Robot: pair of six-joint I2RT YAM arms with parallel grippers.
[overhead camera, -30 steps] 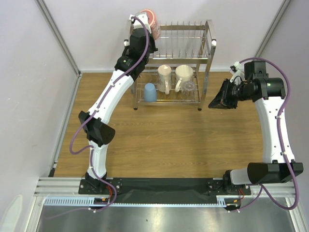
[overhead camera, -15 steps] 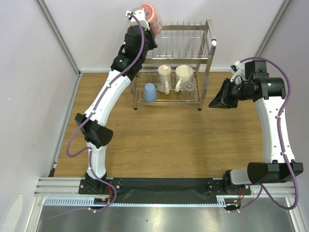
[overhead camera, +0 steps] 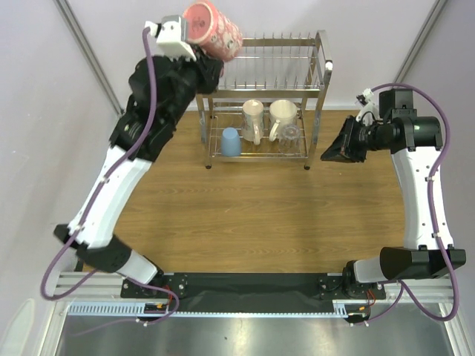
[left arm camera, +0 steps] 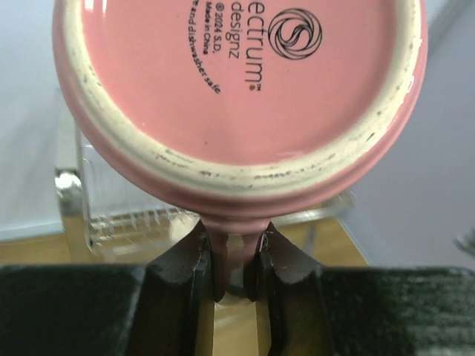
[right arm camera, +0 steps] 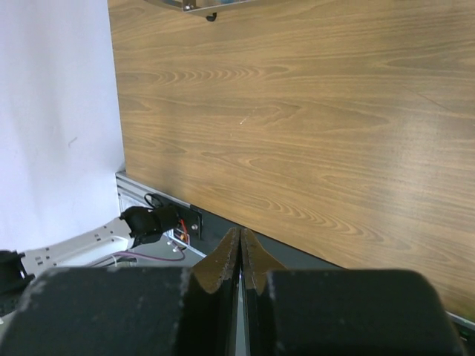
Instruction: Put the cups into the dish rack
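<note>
My left gripper (overhead camera: 202, 65) is shut on the handle of the pink mug (overhead camera: 213, 30) and holds it high, up and to the left of the dish rack (overhead camera: 320, 81). The left wrist view shows the mug's pink base (left arm camera: 237, 89) with the handle pinched between the fingers (left arm camera: 185, 259). On the rack's lower tier stand the light blue cup (overhead camera: 231, 141), the taller cream mug (overhead camera: 253, 119), the shorter cream mug and the clear glass tumbler (overhead camera: 291, 135). My right gripper (overhead camera: 334, 152) is shut and empty, right of the rack.
The rack's upper tier has upright prongs (overhead camera: 278, 44). White walls with metal posts (overhead camera: 89, 59) stand behind and at both sides. The wooden table (overhead camera: 252, 215) spreads in front of the rack; the right wrist view shows its surface (right arm camera: 312, 111) and near edge.
My left arm has swung up and to the left with the pink mug, lifting it away from the rack's upper left corner. The right arm has barely moved.
</note>
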